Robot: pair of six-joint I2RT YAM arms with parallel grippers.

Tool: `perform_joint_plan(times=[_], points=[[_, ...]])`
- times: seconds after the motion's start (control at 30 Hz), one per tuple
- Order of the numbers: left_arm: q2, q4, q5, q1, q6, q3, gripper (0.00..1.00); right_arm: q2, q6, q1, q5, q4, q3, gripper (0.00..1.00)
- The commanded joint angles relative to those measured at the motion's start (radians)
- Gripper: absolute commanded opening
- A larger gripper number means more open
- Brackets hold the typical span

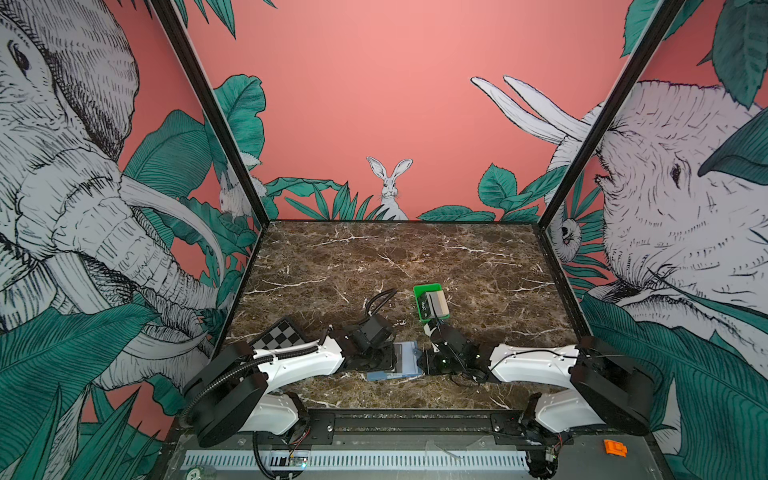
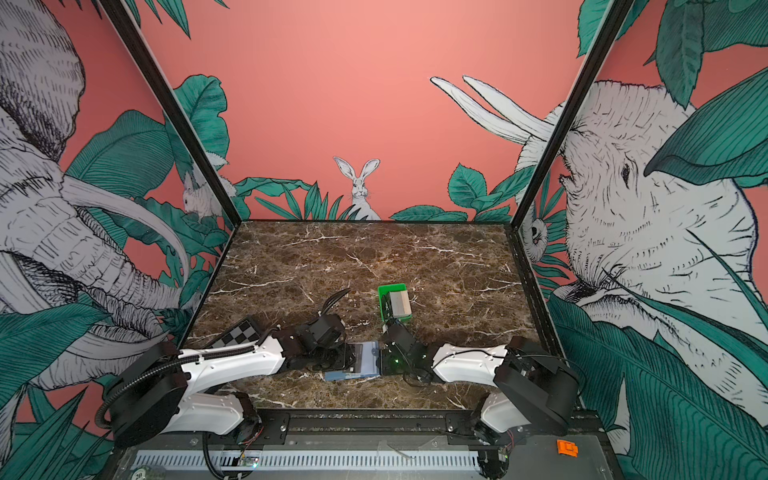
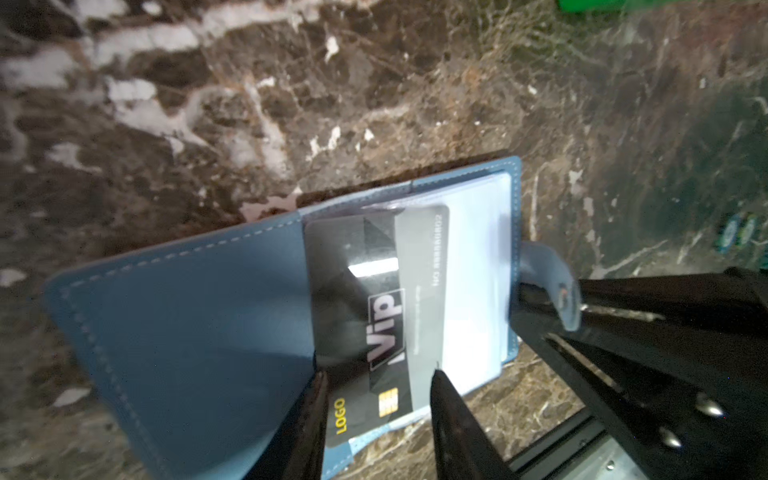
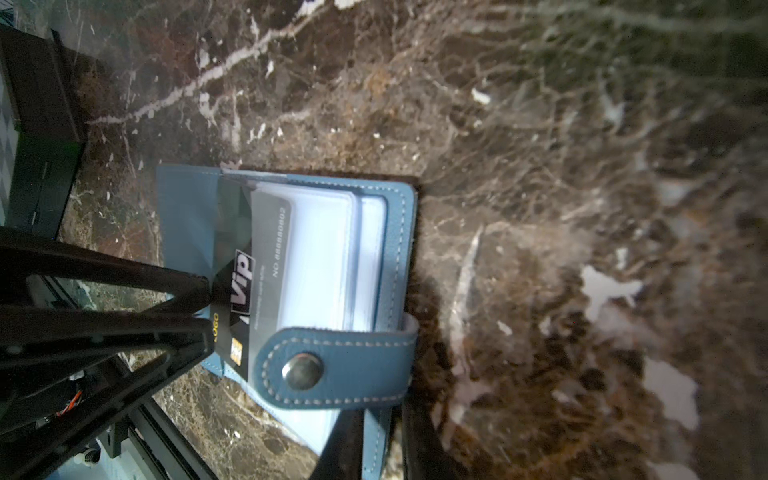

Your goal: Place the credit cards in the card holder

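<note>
Clearly the black VIP card is partway into a clear pocket of the card holder. Its numbered long edge sits under the plastic, while its other long edge sticks out toward the left gripper. That gripper's jaws are part open over the card's chip end, a pose that seems meant to steer it straight down the sleeve.

The holder lies open on the surface, directly between the two grippers. The right gripper is clamped on the edge of the holder's cover, just beside the snap tab. This grip apparently pins the holder so it does not slide as the card pushes in.

Further credit cards wait in a green tray, beyond the right gripper on the side away from the robot's base.
</note>
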Motion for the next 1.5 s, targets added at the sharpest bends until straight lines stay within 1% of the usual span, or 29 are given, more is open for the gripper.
perform_joint_plan(times=[0.0,0.2,0.33,0.43,0.63,0.83,1.13,1.3,1.47], points=[[0.007,-0.043,-0.046,-0.004,0.005,0.018,0.39,0.011,0.003,0.005,0.03,-0.065,-0.005,0.18],[0.024,-0.022,-0.042,-0.005,0.001,0.011,0.37,0.017,0.004,0.007,0.032,-0.059,-0.006,0.18],[0.03,0.055,-0.005,-0.004,0.001,-0.001,0.31,0.021,0.005,0.009,0.033,-0.058,-0.007,0.18],[0.04,0.065,0.005,-0.004,-0.005,0.009,0.28,0.019,0.008,0.01,0.036,-0.064,-0.006,0.18],[0.05,0.105,0.038,-0.004,-0.008,0.011,0.28,0.016,0.009,0.01,0.04,-0.064,-0.01,0.18],[0.058,0.179,0.081,-0.004,-0.04,0.002,0.28,0.02,0.008,0.01,0.041,-0.065,-0.01,0.17],[0.069,0.235,0.119,-0.006,-0.065,-0.009,0.28,0.019,0.012,0.011,0.043,-0.063,-0.011,0.17],[0.068,0.212,0.114,-0.007,-0.062,-0.01,0.28,0.013,0.015,0.01,0.052,-0.071,-0.012,0.17],[0.047,0.13,0.066,-0.007,-0.038,-0.007,0.28,0.005,0.017,0.01,0.071,-0.083,-0.007,0.16]])
